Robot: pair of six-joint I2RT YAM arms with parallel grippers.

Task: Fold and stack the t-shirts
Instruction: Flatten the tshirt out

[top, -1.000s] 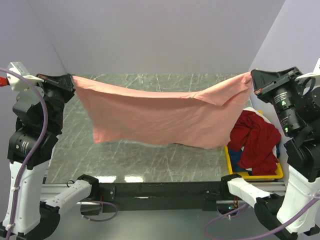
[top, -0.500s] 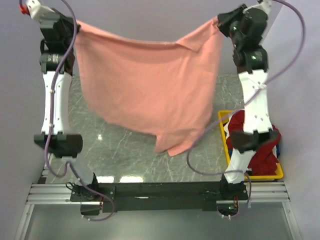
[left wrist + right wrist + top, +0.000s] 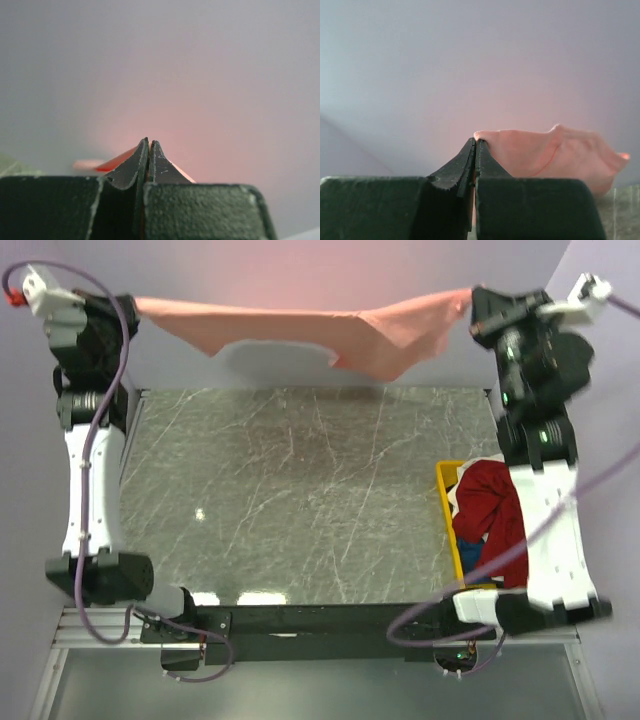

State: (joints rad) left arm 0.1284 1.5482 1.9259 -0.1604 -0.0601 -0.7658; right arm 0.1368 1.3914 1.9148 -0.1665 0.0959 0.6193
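Note the soft, matt cloth of your salmon-pink t-shirt (image 3: 290, 325), the glossy veined tabletop (image 3: 300, 490), and the smooth yellow plastic bin (image 3: 449, 520).

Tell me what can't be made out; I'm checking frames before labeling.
Top view: the right arm covers much of the yellow bin and red shirt.
Left wrist view: the left end effector hides all but a blurred sliver of the salmon-pink shirt.
Right wrist view: the right end effector hides the shirt's gripped edge.

Probably a robotics lab test cell: plain pale-violet walls (image 3: 330, 265) close in a grey marble-patterned table (image 3: 300, 500), while the left arm (image 3: 90, 490) and right arm (image 3: 548, 520) are bolted to a bare metal frame (image 3: 100, 625) at its near edge.
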